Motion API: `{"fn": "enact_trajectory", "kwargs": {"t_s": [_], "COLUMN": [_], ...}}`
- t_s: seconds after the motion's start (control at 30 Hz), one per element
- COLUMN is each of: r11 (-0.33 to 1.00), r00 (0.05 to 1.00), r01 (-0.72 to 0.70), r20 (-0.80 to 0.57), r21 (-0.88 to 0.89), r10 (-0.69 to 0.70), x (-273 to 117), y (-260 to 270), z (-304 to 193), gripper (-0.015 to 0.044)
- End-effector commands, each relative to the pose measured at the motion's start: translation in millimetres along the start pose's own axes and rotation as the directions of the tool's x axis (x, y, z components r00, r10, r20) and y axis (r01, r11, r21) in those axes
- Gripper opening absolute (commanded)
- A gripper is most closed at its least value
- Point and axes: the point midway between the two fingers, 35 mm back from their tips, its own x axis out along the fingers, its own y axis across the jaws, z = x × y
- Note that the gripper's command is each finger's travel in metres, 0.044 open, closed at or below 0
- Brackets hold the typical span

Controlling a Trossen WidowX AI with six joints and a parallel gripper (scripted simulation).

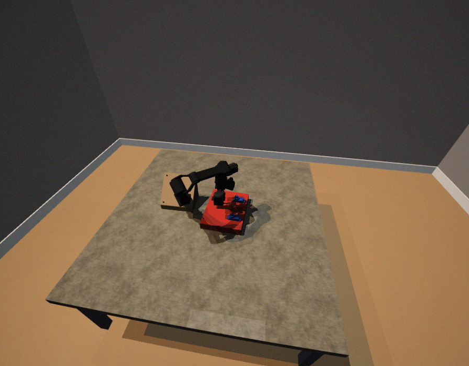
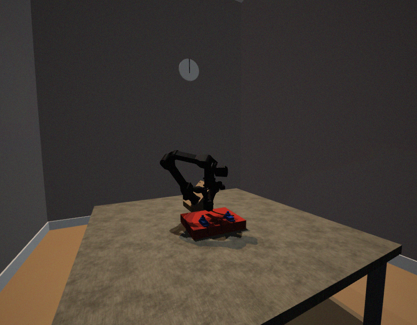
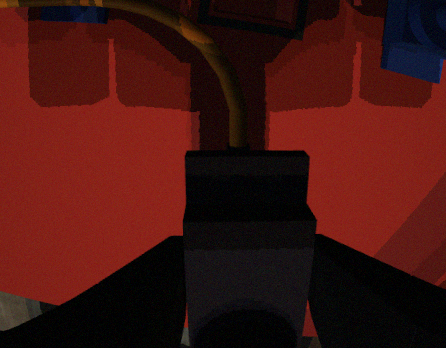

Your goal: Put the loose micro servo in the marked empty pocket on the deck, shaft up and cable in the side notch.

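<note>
The loose micro servo (image 3: 248,285) is black and shows large in the wrist view. My gripper (image 1: 218,203) (image 2: 208,209) (image 3: 246,252) is shut on it, one dark finger against each side. An orange-brown cable (image 3: 234,100) leaves the servo's far edge and curves to the upper left. The red deck (image 1: 213,217) (image 2: 219,231) (image 3: 116,200) lies below the gripper. A dark-outlined pocket (image 3: 251,25) shows partly at the top of the wrist view, beyond the servo. The servo's height above the deck and its underside cannot be seen clearly.
Two blue servos stand on the deck: one (image 1: 238,199) (image 2: 229,216) and another (image 1: 234,216) (image 2: 203,221), on either side of the pocket. The arm's base stands on a wooden board (image 1: 167,197) beside the deck. All rest on the mottled table (image 1: 148,267) (image 2: 166,279).
</note>
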Motion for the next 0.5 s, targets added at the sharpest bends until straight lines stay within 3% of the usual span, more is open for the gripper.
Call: {"fn": "enact_trajectory", "kwargs": {"t_s": [0.0,0.47], "r11": [0.99,0.99], "r00": [1.0,1.0], "r01": [-0.006,-0.006], "r20": [0.001,0.002], "r21": [0.138,0.144], "r10": [0.006,0.006], "x": [-1,-1], "y": [1,-1], "z": [1,19], "gripper": [0.0,0.0]}}
